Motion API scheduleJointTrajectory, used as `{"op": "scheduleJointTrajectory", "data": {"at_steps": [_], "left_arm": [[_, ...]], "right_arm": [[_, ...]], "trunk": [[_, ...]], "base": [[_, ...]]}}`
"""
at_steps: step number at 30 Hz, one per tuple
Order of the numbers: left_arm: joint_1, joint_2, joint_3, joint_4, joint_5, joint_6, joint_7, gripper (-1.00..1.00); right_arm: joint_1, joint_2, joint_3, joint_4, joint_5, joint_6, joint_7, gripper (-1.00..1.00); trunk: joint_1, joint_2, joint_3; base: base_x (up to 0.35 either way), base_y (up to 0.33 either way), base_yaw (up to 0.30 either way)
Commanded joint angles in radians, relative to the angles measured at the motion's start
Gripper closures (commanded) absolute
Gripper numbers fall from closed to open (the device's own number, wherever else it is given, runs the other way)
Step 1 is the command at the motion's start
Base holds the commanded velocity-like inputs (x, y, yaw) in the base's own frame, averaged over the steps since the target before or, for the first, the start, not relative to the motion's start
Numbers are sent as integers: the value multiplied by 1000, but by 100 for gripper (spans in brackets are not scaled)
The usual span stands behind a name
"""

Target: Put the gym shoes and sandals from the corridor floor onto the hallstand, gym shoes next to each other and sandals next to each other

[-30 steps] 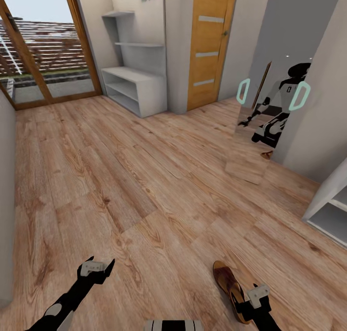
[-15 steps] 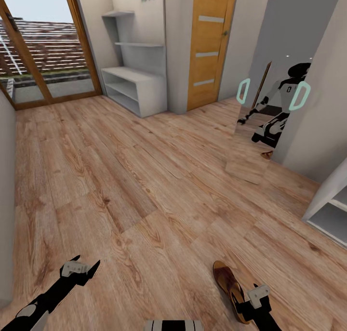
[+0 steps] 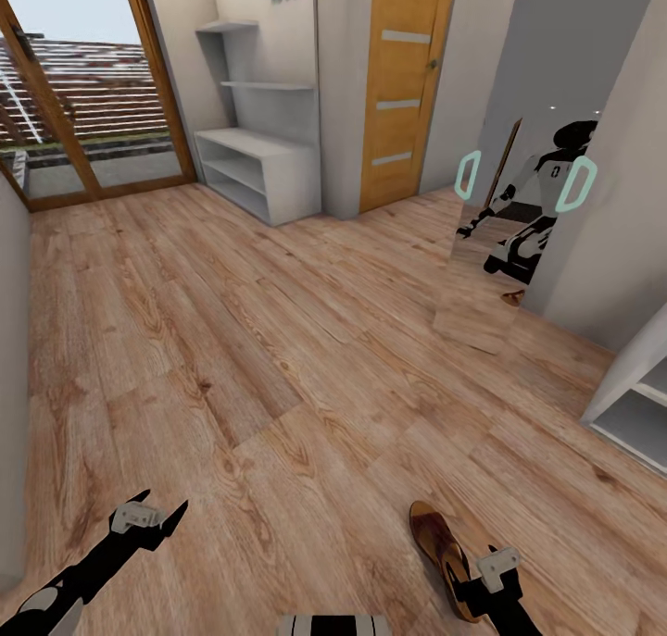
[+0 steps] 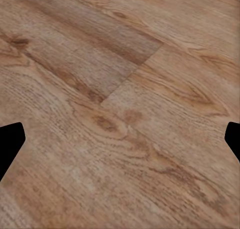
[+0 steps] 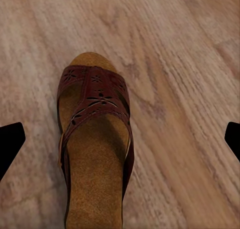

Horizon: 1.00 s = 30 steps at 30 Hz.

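Left gripper (image 3: 148, 516): 7 o'clock in the head view, jaws spread, nothing between them, over bare corridor floor (image 3: 278, 340)
Right gripper (image 3: 488, 576): 5 o'clock, jaws wide apart, above a sandal's heel end
Sandal (image 3: 439, 543): flat on the floor, toe toward 12 o'clock
Hallstand (image 3: 255, 168): 11 o'clock, far across the floor, beside the wooden door (image 3: 403, 85)

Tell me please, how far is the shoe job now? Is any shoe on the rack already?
Nothing looks done: the hallstand by the far wall shows bare shelves. In hand: the right gripper, jaws open, hovers over one sandal that lies on the corridor floor, not yet gripped. The left gripper is open over bare planks. Left: lift this sandal, find the other sandal and both gym shoes, and pair them on the rack.
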Motion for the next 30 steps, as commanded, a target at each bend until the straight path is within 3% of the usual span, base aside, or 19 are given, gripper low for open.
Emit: {"op": "scheduleJointTrajectory", "data": {"at_steps": [1,30], "left_arm": [[0,0,0,0,0,0,0,-100],[0,1,-2,1,1,-10,-4,-100]], "right_arm": [[0,0,0,0,0,0,0,-100],[-1,-24,-4,1,-1,0,0,-100]], "trunk": [[0,0,0],[0,0,0]], "base": [[0,0,0],[0,0,0]]}}
